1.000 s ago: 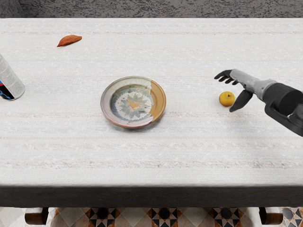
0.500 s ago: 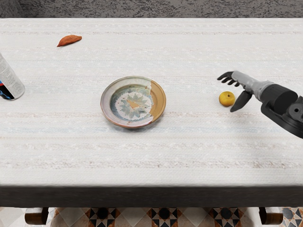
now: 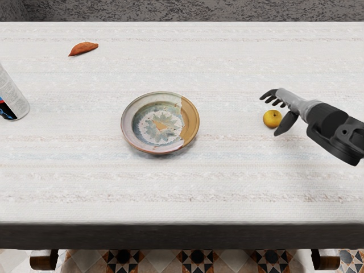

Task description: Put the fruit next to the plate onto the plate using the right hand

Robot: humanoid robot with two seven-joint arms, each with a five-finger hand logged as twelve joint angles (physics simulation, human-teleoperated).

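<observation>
fruit (image 3: 272, 118) near right edge | robot hand (image 3: 281, 108) beside, fingers spread

The right hand (image 3: 286, 106) has sunk slightly closer to the yellow fruit (image 3: 272, 118), its forearm dropping lower.

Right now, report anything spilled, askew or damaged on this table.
Nothing stands out. The round glazed ceramic plate sits flat and whole; the small yellow fruit lies intact beside the open right hand.

can (image 3: 11, 95) cut by left edge, right arm (image 3: 336, 128) cut by right edge, table legs (image 3: 44, 261) cropped below
</observation>
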